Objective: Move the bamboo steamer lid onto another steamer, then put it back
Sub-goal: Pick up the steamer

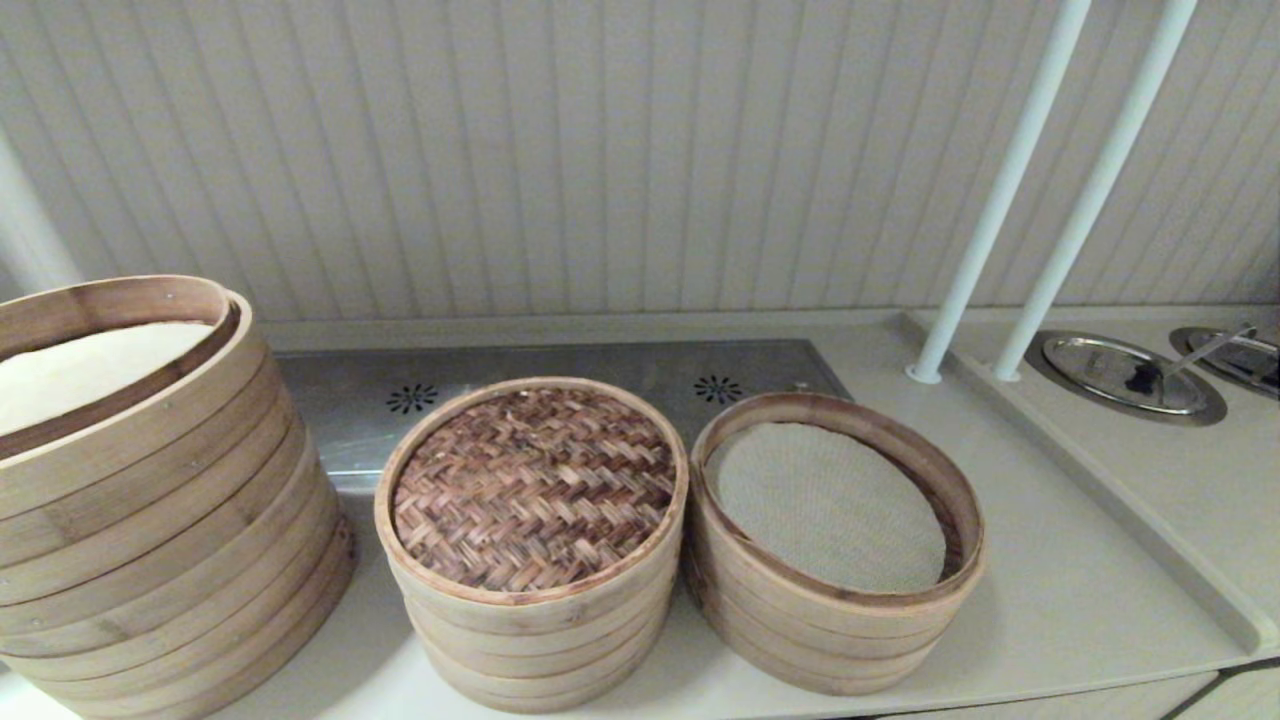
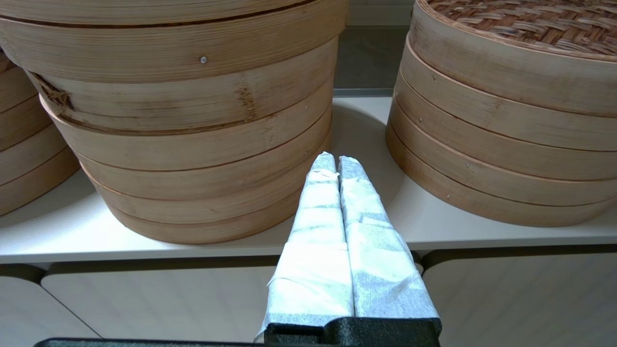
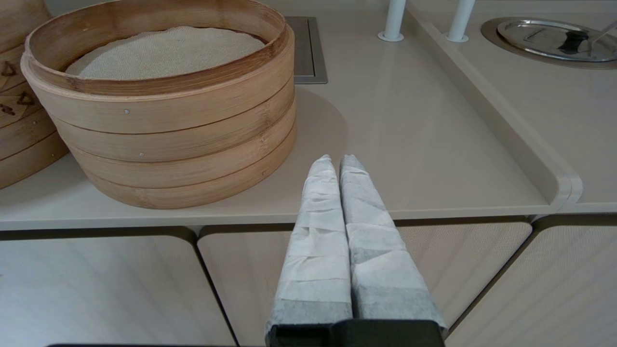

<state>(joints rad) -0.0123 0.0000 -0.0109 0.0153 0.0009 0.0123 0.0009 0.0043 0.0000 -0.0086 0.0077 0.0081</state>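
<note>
The bamboo steamer lid (image 1: 533, 487) with its brown woven top rests on the middle steamer (image 1: 535, 640); part of that weave also shows in the left wrist view (image 2: 525, 21). Right of it stands another steamer (image 1: 835, 620), uncovered, with a flat grey-white mesh liner (image 1: 828, 506) inside, also seen in the right wrist view (image 3: 164, 111). My left gripper (image 2: 336, 161) is shut and empty at the counter's front edge, between the large steamer and the middle one. My right gripper (image 3: 336, 161) is shut and empty at the front edge, right of the mesh-lined steamer. Neither gripper shows in the head view.
A much larger, taller steamer (image 1: 150, 500) with a white inside stands at the left. Two white poles (image 1: 1010, 180) rise at the back right. Beyond a raised counter ridge (image 1: 1100, 500) lie round metal lids (image 1: 1125, 372). A metal panel (image 1: 600, 375) runs along the back.
</note>
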